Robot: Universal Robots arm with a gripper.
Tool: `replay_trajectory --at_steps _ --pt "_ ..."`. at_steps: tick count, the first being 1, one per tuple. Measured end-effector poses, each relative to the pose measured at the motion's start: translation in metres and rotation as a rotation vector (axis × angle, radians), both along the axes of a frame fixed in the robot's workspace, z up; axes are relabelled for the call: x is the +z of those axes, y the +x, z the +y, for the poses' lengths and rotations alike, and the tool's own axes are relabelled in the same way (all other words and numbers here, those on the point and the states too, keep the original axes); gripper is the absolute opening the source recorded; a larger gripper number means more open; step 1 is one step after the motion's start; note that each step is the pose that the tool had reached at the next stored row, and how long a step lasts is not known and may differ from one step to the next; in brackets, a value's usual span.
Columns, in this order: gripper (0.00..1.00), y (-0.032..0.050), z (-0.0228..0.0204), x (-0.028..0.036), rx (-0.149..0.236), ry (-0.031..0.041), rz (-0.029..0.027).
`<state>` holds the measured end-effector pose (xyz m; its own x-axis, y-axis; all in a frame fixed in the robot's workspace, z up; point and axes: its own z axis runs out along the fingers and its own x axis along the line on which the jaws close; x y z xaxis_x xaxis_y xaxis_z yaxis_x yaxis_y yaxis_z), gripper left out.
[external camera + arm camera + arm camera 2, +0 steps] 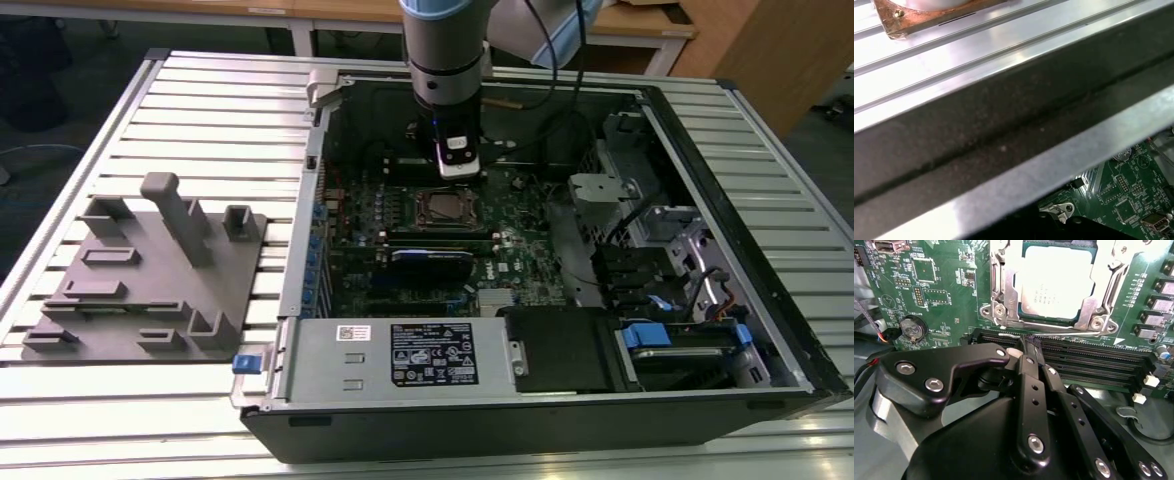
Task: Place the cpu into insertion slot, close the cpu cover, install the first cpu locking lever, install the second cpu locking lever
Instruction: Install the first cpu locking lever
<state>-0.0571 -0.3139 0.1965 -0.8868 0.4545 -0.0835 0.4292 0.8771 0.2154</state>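
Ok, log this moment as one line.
cpu: in insertion slot | cpu cover: down around cpu | gripper: shut, beside slot

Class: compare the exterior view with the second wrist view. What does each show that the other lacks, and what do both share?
Exterior view: grey fixture block on the slatted table beside the computer case. Second wrist view: coin battery, and the pincer, shut, near the cpu cover. Both: green board and the seated cpu.
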Motion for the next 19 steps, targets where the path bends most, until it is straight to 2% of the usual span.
replay_trajectory --at_steps 5,7,15,19 --pt "0.10 0.0000 0.0000 0.0000 0.000 -0.0005 -0.0001" --pt "0.10 0.0003 0.0001 -0.0001 0.000 -0.0027 -0.0002" --pt "0.10 0.0011 -0.0004 -0.0001 0.000 -0.0277 -0.0002" --pt "0.10 0.0011 -0.0005 -0.0011 0.000 -0.0378 -0.0017"
